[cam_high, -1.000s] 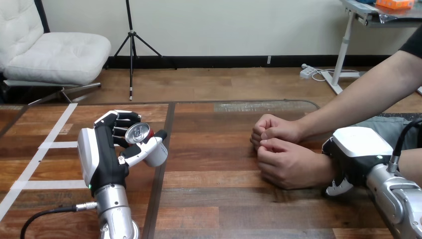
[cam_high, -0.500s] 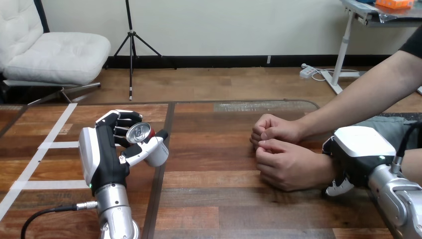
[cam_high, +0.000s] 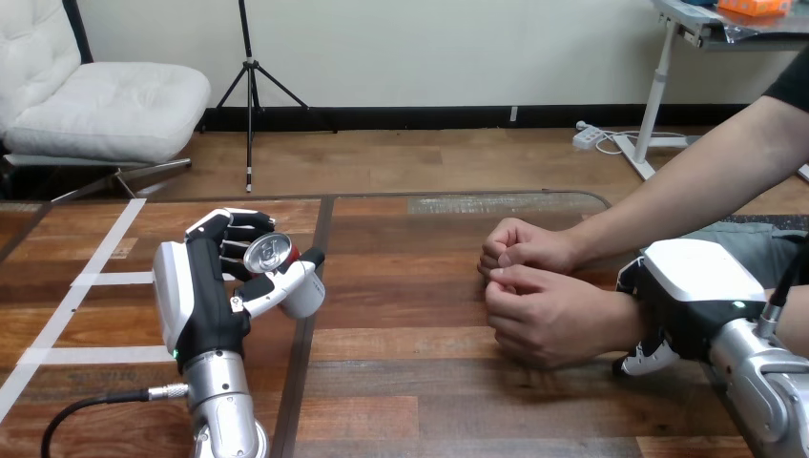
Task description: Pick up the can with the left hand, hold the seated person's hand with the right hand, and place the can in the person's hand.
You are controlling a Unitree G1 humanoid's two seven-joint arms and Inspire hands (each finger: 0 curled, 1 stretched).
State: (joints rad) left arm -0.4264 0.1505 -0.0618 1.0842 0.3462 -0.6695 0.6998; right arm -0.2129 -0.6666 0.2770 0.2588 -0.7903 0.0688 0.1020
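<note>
Left hand [cam_high: 205,296] grips can [cam_high: 267,254] beside tape [cam_high: 105,250]

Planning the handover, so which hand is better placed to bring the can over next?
Left, probably: the left hand has its fingers curled round the can, while the right hand is over the person's wrist, next to their closed hands.

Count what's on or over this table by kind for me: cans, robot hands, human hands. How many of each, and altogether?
Cans: 1, the can, gripped in the left hand.
Robot hands: 2, the left hand and the right hand.
Person's hands: 2, the person's farther hand and the person's nearer hand, touching each other.
Total: 5.
</note>
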